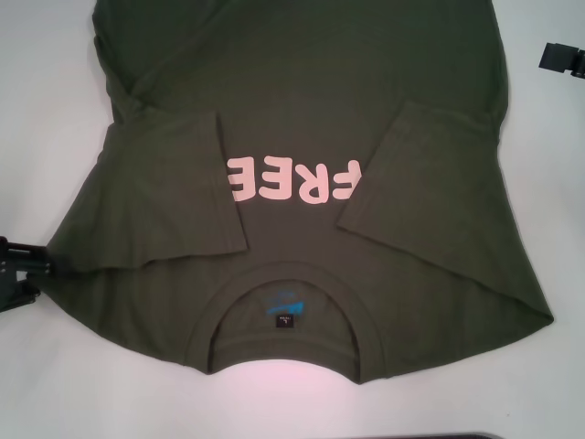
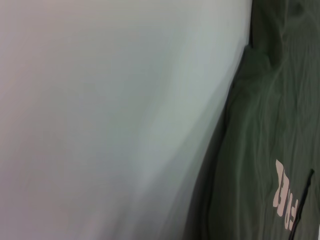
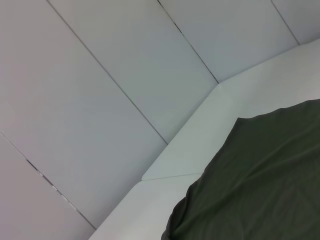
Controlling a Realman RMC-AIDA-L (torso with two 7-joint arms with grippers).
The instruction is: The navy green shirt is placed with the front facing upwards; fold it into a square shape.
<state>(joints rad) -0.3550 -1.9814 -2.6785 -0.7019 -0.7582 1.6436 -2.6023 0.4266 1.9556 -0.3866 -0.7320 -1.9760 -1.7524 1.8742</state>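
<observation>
Over on the left, the left gripper (image 1: 16, 270) sits low at the table's edge, just beside the shoulder fold of the navy green shirt (image 1: 302, 110) — only a dark bit of it shows, and I cannot tell whether its pincer is wide or narrow. Its wrist view looks across bare white table (image 2: 100, 125) to the shirt's side edge.

The shirt itself lies flat and front-up across the middle of the table, collar (image 1: 285, 315) nearest the robot, hem running away beyond sight. Both sleeves are already turned in: the left sleeve (image 1: 169, 197) reaches the end of the pink "FREE" lettering (image 1: 292, 180), the right sleeve (image 1: 430, 183) laps over the other end.

Far right, the right gripper (image 1: 564, 58) is only a black fragment at the frame edge, well apart from the cloth; its pincer state I cannot tell either.

By my reckoning the side folds come next. To do that well, each gripper should pinch at the outer edge, lift only enough to clear, and carry the cloth inward in a straight line — the two creases parallel, so the later hem-to-collar fold gives a true square. The creases near the left armpit look likely to bunch if dragged.
</observation>
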